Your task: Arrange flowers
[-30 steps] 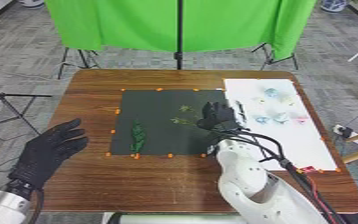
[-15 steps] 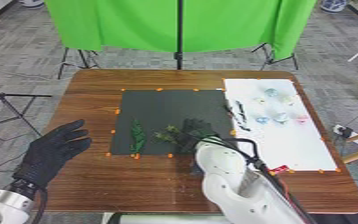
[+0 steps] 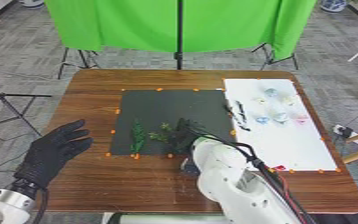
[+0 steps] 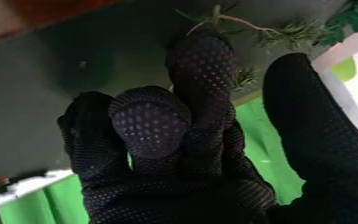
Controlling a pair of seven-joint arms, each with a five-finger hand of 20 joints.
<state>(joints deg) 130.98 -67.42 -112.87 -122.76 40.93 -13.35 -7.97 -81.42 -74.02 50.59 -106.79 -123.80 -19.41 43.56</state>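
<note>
On a brown wooden table [image 3: 95, 185], seen from where I stand in the room, a dark mat [image 3: 167, 102] lies toward the left and a white sheet [image 3: 269, 137] covers part of the right side. On the near left part of the mat lies a long green sprig [image 3: 137, 139]. Just right of it is a second, looser sprig [image 3: 163, 134], beside the robot's right hand [image 3: 186, 131], which is over the near part of the mat. In the right wrist view, that hand's fingers are loosely bent and its thumb stands wide of them. The looser sprig's brown stem runs past one fingertip; I cannot tell whether they touch.

The left hand [image 3: 53, 152] is near the table's left side, its fingers relaxed and slightly spread, with nothing in them.

Pale flowers [image 3: 280, 117], in blue, yellow and pink, are grouped on the far half of the sheet. Thin dark pieces [image 3: 241, 114] lie along the sheet's left side, and a small red item [image 3: 279, 168] is at its near edge. A green cloth [image 3: 122, 25] hangs beyond the table.
</note>
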